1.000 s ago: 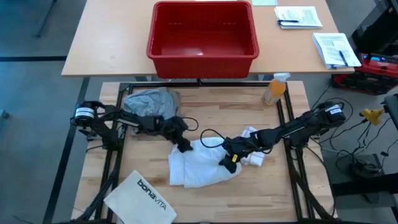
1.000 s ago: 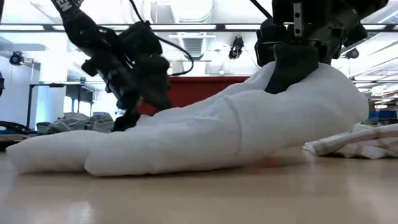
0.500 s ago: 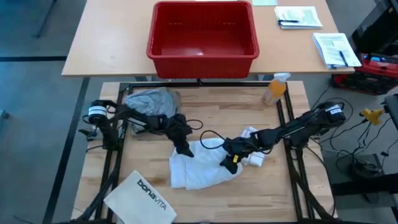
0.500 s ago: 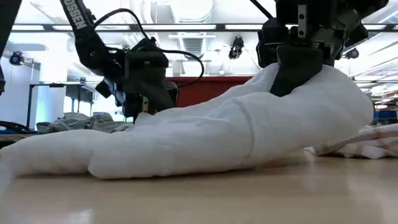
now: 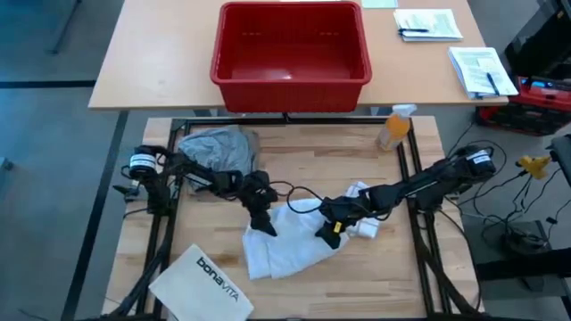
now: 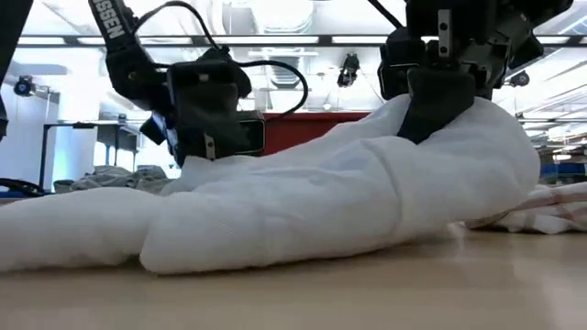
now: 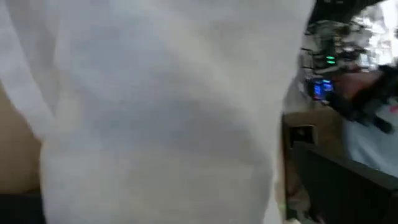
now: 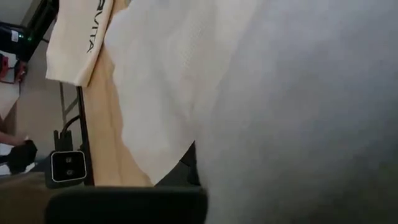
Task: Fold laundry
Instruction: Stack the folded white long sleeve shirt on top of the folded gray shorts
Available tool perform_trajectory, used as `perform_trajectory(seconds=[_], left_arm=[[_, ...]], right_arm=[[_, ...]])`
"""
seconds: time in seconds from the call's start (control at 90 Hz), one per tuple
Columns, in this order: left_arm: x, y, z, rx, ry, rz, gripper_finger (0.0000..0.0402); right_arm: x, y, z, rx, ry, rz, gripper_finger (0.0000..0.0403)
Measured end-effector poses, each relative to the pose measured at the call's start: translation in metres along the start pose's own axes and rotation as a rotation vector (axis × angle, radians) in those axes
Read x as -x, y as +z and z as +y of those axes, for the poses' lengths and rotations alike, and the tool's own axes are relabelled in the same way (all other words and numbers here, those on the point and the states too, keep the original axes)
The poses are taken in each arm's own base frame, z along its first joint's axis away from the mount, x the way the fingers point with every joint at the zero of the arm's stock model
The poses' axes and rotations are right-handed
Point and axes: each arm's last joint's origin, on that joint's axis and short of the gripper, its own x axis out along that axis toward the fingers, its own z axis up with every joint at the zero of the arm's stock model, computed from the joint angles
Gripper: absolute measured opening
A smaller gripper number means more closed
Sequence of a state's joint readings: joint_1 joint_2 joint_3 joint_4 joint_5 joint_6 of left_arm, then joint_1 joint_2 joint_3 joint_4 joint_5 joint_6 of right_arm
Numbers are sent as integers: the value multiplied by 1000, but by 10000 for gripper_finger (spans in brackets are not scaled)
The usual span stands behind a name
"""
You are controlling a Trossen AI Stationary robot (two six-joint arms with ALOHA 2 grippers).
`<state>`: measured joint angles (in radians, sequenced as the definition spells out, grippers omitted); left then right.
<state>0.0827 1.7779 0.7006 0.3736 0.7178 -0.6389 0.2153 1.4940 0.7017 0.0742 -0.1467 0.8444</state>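
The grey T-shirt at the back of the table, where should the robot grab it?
Probably by its outer edge, coming straight down from above. The grey T-shirt lies crumpled in a low heap behind the left pincer, so a raised fold at the rim looks easiest to pinch.

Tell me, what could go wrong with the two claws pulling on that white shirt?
Both claws, the left claw and the right claw, are on the white shirt. If they pull unevenly, it may bunch up instead of folding flat. A separate white checked cloth lies by the right arm and could get dragged along. The shirt's near edge also lies close to the bonavita bag, so a big tug might push the bag toward the table edge.
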Motion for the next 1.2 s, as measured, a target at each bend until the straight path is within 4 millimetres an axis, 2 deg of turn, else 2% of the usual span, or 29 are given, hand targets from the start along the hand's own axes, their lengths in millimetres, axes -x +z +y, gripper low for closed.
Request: perform_trajectory(seconds=[0.078, 0.144, 0.233, 0.344, 0.389, 0.533, 0.733, 0.889, 0.989, 1.2], left_arm=[[-3, -3, -1, -1, 49, -1, 363], [-6, -7, -2, -15, 96, 3, 314], [-7, -8, -2, -16, 112, 8, 216], [-5, -9, -3, -7, 115, 7, 60], [-4, -8, -5, 2, 113, 4, 26], [5, -8, -14, 23, 102, -3, 8], [28, -2, -44, 26, 49, -50, 4], [60, -2, -75, 17, 63, -60, 2], [88, -5, -94, -8, 157, -62, 2], [132, -6, -128, -13, 264, -61, 1]], right_arm=[[0, 0, 0, 0, 0, 0, 0], [0, 0, 0, 0, 0, -1, 0], [0, 0, 0, 6, 2, -1, 0], [0, 1, 1, 27, 10, -16, 0], [1, 2, 2, 37, 9, -20, 0], [3, 10, 8, 71, 21, -48, 0], [10, 32, 20, 92, 58, -110, 0], [20, 55, 32, 140, 62, -130, 0], [30, 72, 38, 199, 16, -122, 0], [48, 123, 46, 343, 45, -208, 0]])
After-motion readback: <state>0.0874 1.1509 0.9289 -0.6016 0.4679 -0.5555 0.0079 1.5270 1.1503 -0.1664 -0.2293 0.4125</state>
